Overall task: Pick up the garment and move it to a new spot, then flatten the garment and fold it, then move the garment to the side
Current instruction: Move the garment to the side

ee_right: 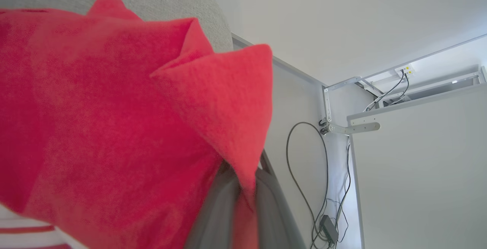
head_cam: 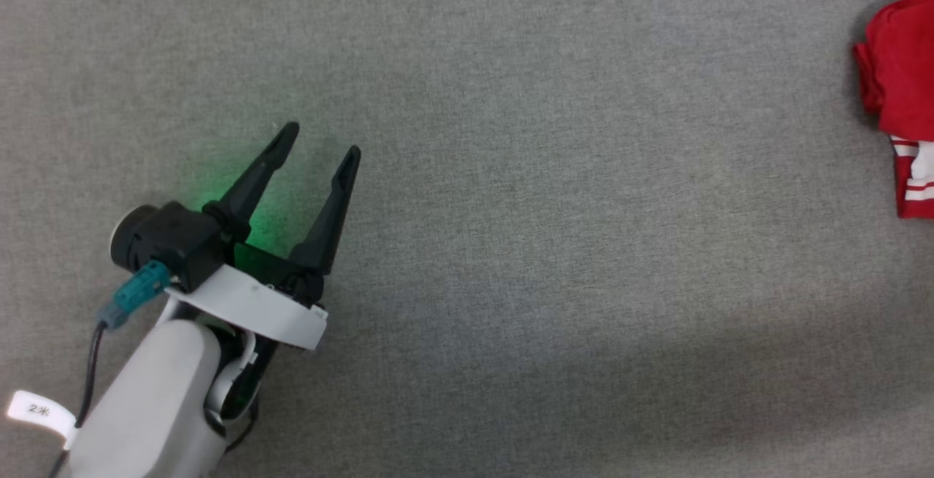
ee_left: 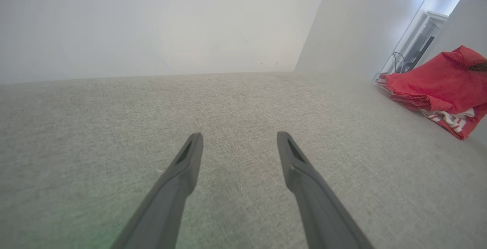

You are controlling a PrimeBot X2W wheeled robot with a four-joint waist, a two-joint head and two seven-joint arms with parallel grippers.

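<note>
While right gripper [ee_right: 243, 199] pinches the shirt [head_cam: 901, 91] | left gripper [head_cam: 321, 139] spread, empty | shirt well off to its right

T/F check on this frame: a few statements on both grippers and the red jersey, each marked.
1. The left gripper is open and empty over the grey fabric surface. True.
2. The right gripper is shut on the red jersey garment with red-and-white striped trim. True.
3. The garment lies spread flat mid-surface in the head view. False: it sits bunched at that view's right edge.
4. The left gripper touches the garment. False: bare grey surface lies between them.
</note>
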